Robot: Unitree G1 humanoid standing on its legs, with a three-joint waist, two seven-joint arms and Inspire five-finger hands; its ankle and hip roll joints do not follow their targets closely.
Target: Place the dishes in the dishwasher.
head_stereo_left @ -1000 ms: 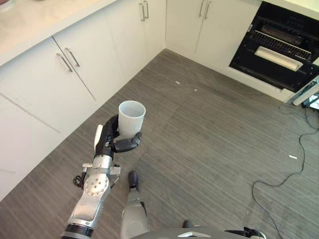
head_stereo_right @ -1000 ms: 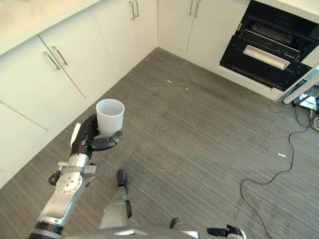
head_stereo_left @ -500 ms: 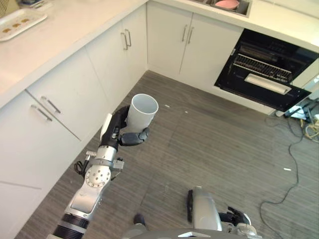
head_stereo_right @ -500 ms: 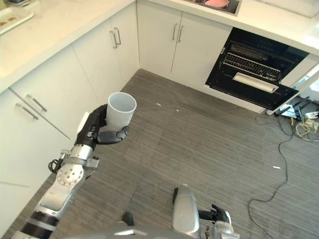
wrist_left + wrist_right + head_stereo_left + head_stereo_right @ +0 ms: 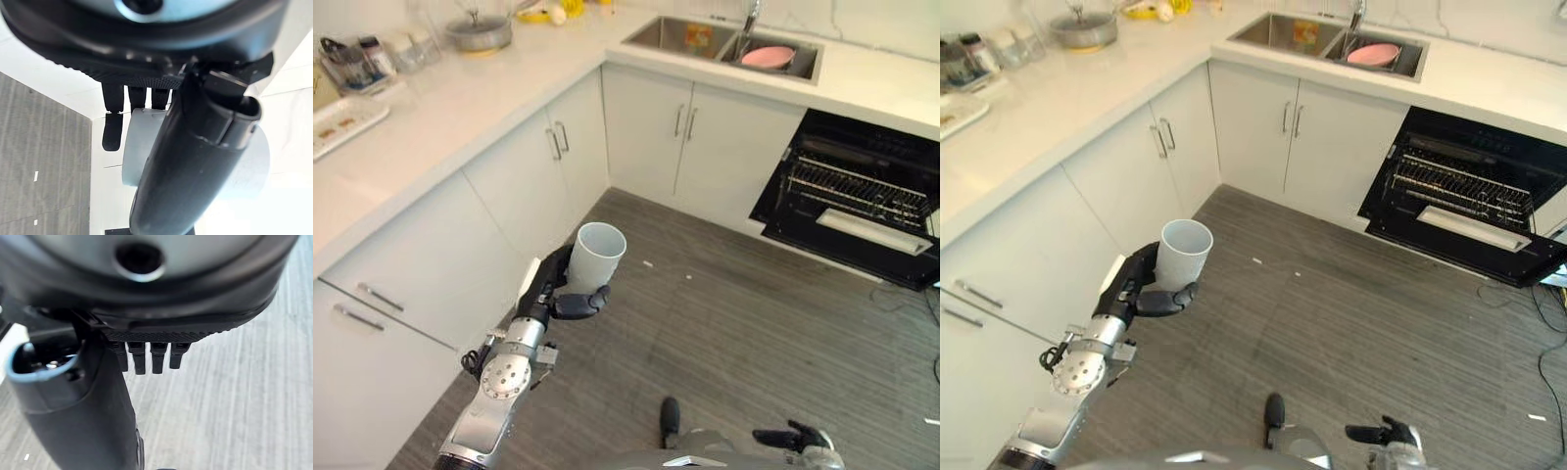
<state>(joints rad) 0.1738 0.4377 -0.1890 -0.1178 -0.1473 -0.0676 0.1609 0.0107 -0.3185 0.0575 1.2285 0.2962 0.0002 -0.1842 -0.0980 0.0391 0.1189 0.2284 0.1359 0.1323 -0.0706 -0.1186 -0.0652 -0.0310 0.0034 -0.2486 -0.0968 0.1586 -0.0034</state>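
White cabinets [image 5: 533, 162] run under an L-shaped counter [image 5: 460, 93], a pink plate [image 5: 769, 56] lies in the sink [image 5: 724, 41], and the black dishwasher [image 5: 1464, 196] stands open across the grey plank floor [image 5: 754, 333]. The left hand [image 5: 551, 289] carries a white cup [image 5: 595, 258] upright, fingers and thumb curled round its lower wall, well apart from the dishwasher. The cup looks light, rigid and smooth, so a mid-wall wrap seems safest. The right hand [image 5: 146, 355] hangs low, fingers relaxed, holding nothing.

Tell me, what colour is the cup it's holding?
White, plain; the cup shows best in the left eye view.
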